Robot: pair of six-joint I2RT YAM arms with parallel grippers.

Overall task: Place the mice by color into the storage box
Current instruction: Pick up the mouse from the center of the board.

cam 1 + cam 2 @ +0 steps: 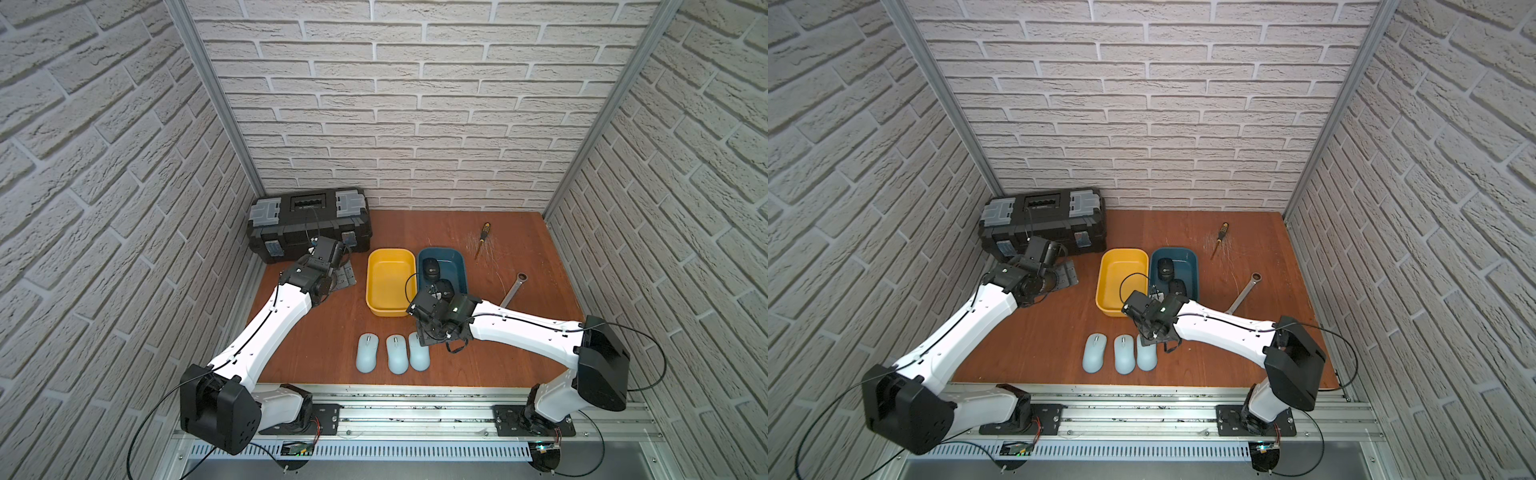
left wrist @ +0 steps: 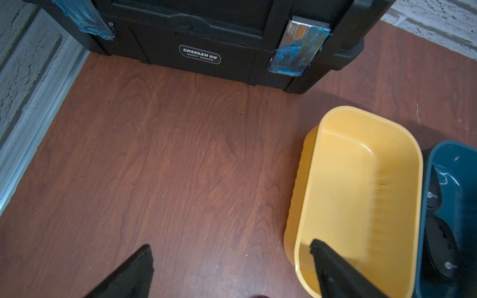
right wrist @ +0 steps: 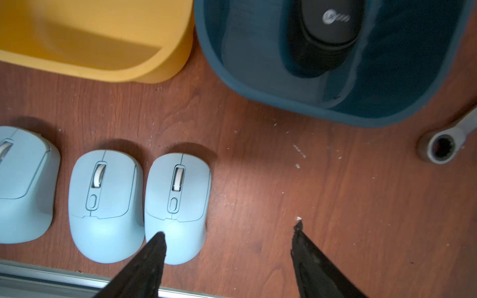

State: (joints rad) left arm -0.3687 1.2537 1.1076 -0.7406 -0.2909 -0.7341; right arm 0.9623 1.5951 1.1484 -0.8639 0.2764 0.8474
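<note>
In both top views: black plastic toolbox (image 1: 309,224) upper left, empty yellow tub (image 1: 390,282), dark blue tub (image 1: 457,266) holding two black mice (image 1: 431,269) — three pale blue mice (image 1: 397,353) in front. Right gripper (image 3: 229,232) hovers spread, empty; left gripper (image 2: 229,247) likewise.

Taking the bin that holds two mice (image 1: 432,271) as landmark (image 1: 459,266): a second bin (image 1: 376,291) is set touching its left side, a toolbox (image 1: 309,226) is placed behind and further left, three mice (image 1: 392,353) are laid in a row before it, a screwdriver (image 1: 481,239) behind-right, and a wrench (image 1: 513,289) to its right.
</note>
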